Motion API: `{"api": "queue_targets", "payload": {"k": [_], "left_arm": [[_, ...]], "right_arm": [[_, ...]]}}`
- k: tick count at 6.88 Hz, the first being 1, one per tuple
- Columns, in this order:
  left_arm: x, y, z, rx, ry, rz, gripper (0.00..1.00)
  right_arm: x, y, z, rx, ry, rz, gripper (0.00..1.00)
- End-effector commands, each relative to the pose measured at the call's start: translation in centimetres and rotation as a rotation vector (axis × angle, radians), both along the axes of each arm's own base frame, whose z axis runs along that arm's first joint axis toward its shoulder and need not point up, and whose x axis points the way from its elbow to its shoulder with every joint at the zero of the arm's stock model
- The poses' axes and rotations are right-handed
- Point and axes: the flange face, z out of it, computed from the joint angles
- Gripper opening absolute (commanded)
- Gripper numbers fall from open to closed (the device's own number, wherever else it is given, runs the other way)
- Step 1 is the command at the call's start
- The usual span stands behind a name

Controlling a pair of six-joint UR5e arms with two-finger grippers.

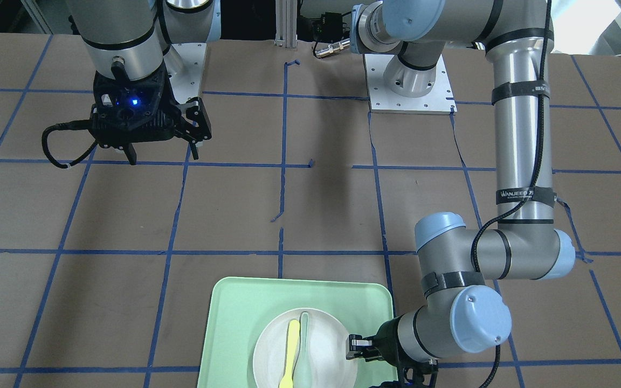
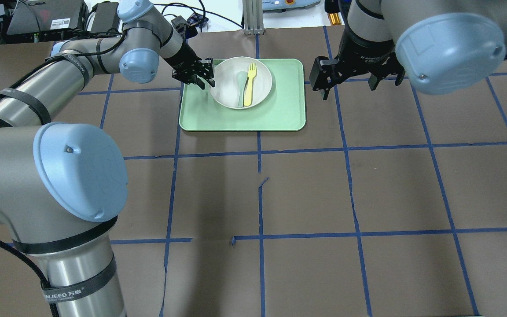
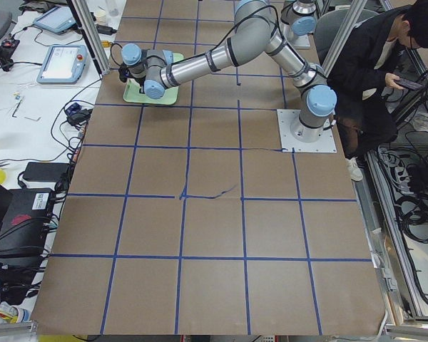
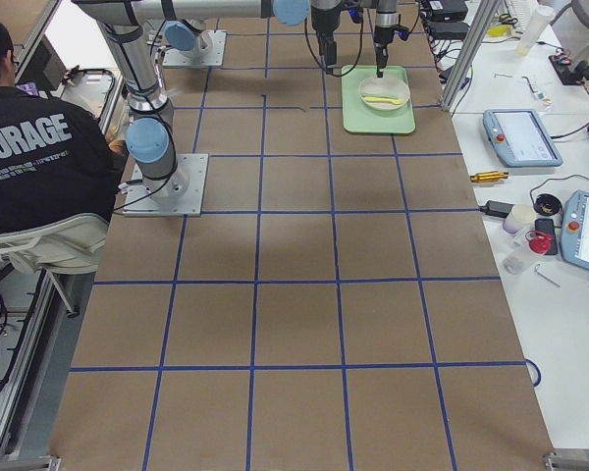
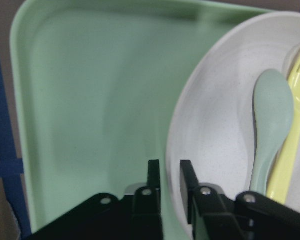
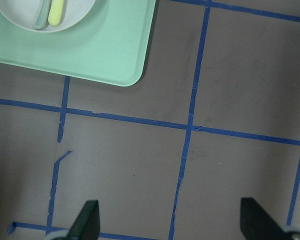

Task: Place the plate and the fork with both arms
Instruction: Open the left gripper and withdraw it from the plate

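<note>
Nearest, the right gripper [image 2: 348,88] hung over the table [image 2: 306,189] short of the tray [image 2: 244,116], fingers wide apart; toward the middle of the far edge, the left gripper [image 5: 170,180] had its fingers close together astride the rim of the plate [image 2: 225,83], seemingly letting go of it; the plate looked light, stiff and smooth, so a rim hold seemed apt, kept level lest the loose fork [image 2: 249,86] slide; the tray held the plate, and the plate held the slim, light fork touching a spoon [image 2: 240,86].
</note>
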Motion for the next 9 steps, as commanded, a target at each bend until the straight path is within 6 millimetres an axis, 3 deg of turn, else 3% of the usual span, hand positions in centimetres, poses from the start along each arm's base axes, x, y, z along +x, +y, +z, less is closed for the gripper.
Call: {"api": "queue_targets", "payload": {"k": [1,2,4,6,7,9], "left_arm": [[1.2,3.2,6.4,-0.02,-0.137,-0.004,1.0],[2.2,7.2,10.7,0.049,-0.201,0.0,1.0],[2.4,16.3,20.7,0.111,-0.234,0.01,1.0],[2.1,24.1,28.4,0.071,-0.272,0.12,1.0],[2.2,27.0,29.8,0.055,-0.306,0.125,1.0],[0.3,31.9,27.9,0.076,-0.311,0.131,1.0]], "right_arm": [[0.0,0.0,-0.1,0.0,0.0,-0.001,1.0],[0.0,0.0,-0.1,0.0,0.0,-0.001,1.0],[0.0,0.0,-0.1,0.0,0.002,0.0,1.0],[0.0,0.0,-0.1,0.0,0.002,0.0,1.0],[0.0,0.0,-0.1,0.0,0.002,0.002,1.0],[0.1,-0.5,-0.1,-0.02,-0.007,-0.028,1.0]]}}
